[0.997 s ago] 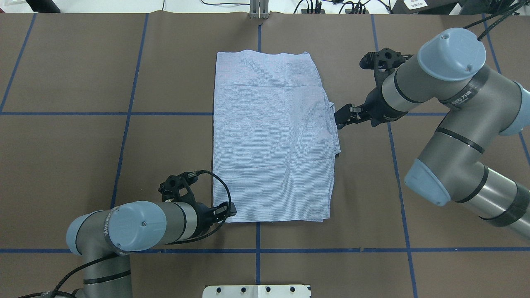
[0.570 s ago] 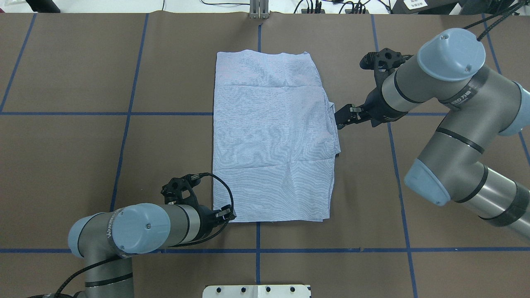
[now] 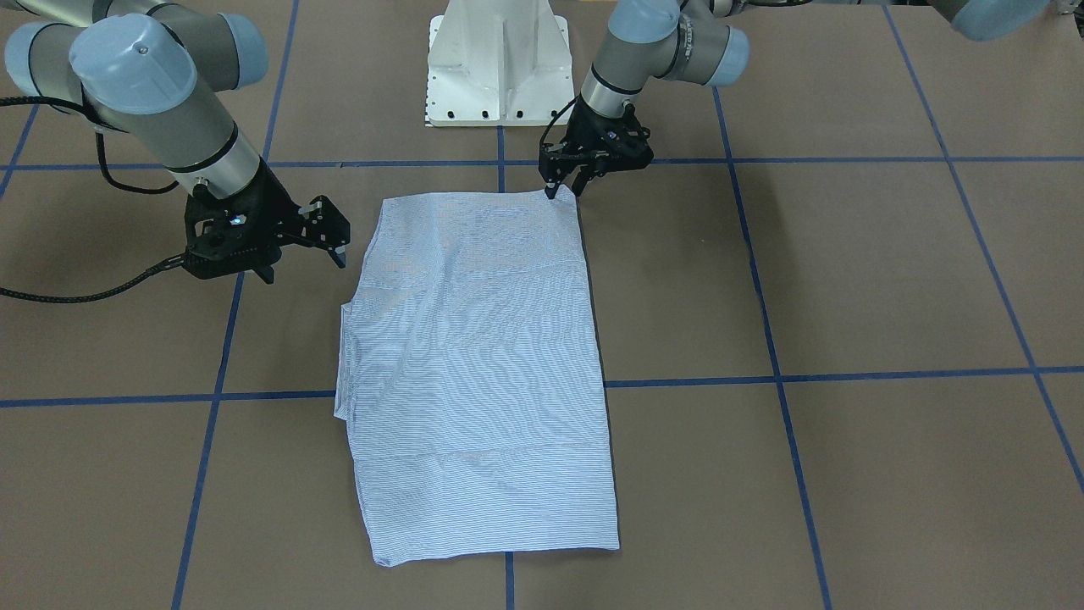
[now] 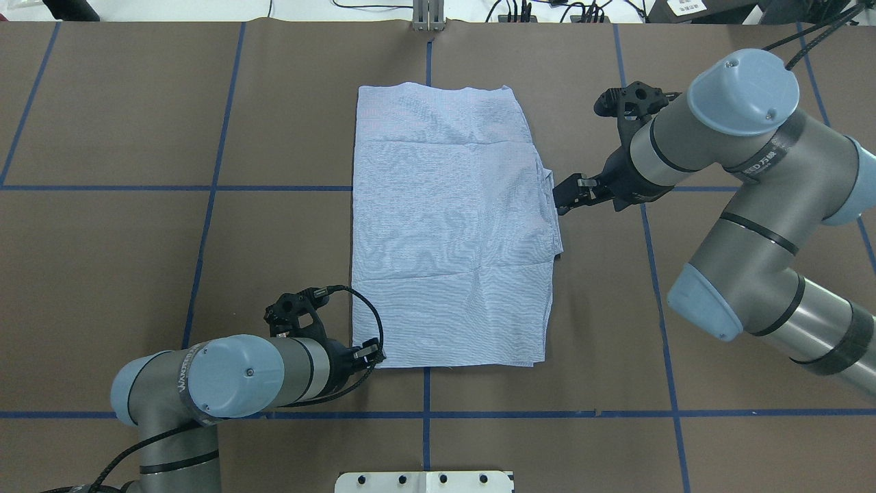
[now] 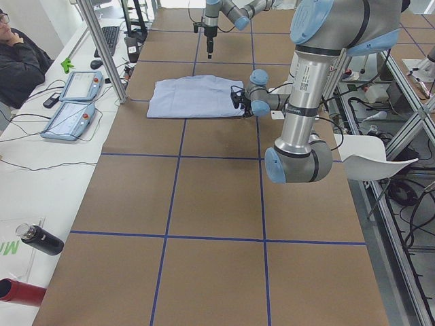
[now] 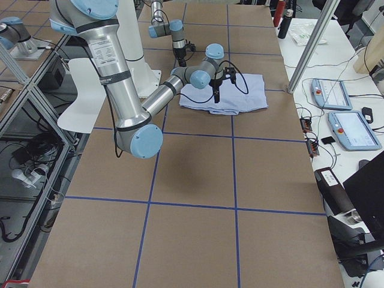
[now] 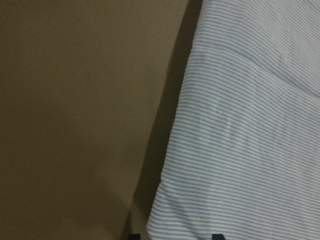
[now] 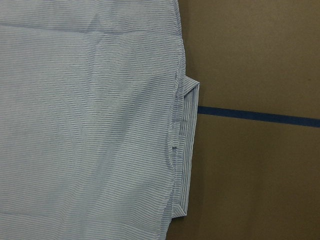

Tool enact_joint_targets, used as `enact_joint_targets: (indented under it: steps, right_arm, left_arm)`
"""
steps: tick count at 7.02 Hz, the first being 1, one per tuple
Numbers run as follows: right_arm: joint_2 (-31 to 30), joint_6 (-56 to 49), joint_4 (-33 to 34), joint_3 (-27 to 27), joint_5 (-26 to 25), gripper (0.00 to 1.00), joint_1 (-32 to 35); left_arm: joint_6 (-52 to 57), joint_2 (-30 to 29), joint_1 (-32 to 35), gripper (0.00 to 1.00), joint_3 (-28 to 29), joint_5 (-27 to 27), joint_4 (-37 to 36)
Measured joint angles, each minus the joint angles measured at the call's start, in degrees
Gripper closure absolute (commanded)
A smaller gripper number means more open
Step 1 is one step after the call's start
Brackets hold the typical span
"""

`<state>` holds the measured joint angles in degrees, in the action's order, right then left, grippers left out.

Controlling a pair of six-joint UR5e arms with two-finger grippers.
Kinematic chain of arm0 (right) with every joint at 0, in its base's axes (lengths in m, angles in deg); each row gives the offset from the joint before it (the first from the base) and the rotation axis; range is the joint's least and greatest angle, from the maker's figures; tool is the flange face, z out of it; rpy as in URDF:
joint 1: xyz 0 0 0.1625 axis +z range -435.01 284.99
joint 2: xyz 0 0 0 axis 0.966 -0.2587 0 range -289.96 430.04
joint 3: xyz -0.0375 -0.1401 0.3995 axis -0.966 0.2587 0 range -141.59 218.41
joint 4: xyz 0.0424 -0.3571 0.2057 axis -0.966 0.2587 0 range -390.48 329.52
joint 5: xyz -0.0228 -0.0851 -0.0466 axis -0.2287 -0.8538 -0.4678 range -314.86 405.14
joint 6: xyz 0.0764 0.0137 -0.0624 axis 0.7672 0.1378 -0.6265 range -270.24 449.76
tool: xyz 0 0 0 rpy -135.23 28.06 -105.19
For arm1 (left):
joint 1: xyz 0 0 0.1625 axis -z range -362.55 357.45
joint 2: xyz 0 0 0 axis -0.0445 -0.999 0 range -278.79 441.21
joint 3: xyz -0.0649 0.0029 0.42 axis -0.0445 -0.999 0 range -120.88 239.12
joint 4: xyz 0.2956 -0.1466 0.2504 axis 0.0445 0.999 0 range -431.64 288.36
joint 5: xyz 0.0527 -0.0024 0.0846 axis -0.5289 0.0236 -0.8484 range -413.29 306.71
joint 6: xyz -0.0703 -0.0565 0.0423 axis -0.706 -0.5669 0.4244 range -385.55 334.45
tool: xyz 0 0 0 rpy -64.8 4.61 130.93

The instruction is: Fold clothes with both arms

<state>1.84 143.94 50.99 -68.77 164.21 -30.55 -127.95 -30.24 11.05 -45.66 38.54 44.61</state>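
Since a second ago the left arm point(image 4: 226, 383) has barely moved in the overhead view. The left gripper point(image 4: 371, 355) has closed partway at the corner of the shirt point(image 4: 448, 226), while the right arm point(image 4: 718, 137) and the cloth lie as they did. Nearest, at the bottom centre of that view, shows the rim of the white base point(image 4: 424, 481). Just past it the left gripper sits low at the shirt's lower left corner with its jaws spread. In the left wrist view its two dark fingertips point(image 7: 216, 237) stand apart at the bottom edge, and the striped corner lies between them, not pinched. The shirt is folded into a tall striped rectangle. It lies flat on the brown table point(image 4: 102, 274), from the middle of the frame up toward its top. Creases run across it, and a narrow folded strip sticks out halfway up its right edge. Farther on, the right gripper point(image 4: 558, 196) points at that strip from the right, above a blue tape line point(image 4: 137, 187). Its jaws are parted and hold nothing. Its tips are well above the table and do not touch the cloth. Behind it the right arm bends away to the frame's right edge. Farthest, cables point(image 4: 547, 10) lie along the top.
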Motion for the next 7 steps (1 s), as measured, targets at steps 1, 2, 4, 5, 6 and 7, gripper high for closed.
enact_joint_targets:
  steps: [1,2,4,5,6,7]
  right_arm:
    - [0.0,0.0,0.0,0.0,0.0,0.0,0.0]
    - [0.0,0.0,0.0,0.1,-0.1,0.0,-0.1]
    - [-0.1,0.0,0.0,0.2,-0.1,0.0,-0.1]
    - [-0.1,0.0,0.0,0.3,-0.1,0.0,-0.1]
    - [-0.1,-0.1,0.0,0.3,-0.1,0.0,-0.1]
    - [-0.1,-0.1,0.0,0.4,-0.1,0.0,-0.2]
  left_arm:
    - [0.0,0.0,0.1,0.43,0.1,0.0,0.0]
    - [0.0,-0.1,0.2,0.45,0.2,-0.1,0.0]
    - [0.0,-0.1,0.4,0.5,0.3,-0.1,0.0]
    - [0.0,-0.1,0.4,0.52,0.3,-0.1,0.0]
    - [0.0,-0.1,0.5,0.58,0.4,-0.1,-0.1]
    - [0.0,-0.1,0.6,0.65,0.4,-0.2,-0.1]
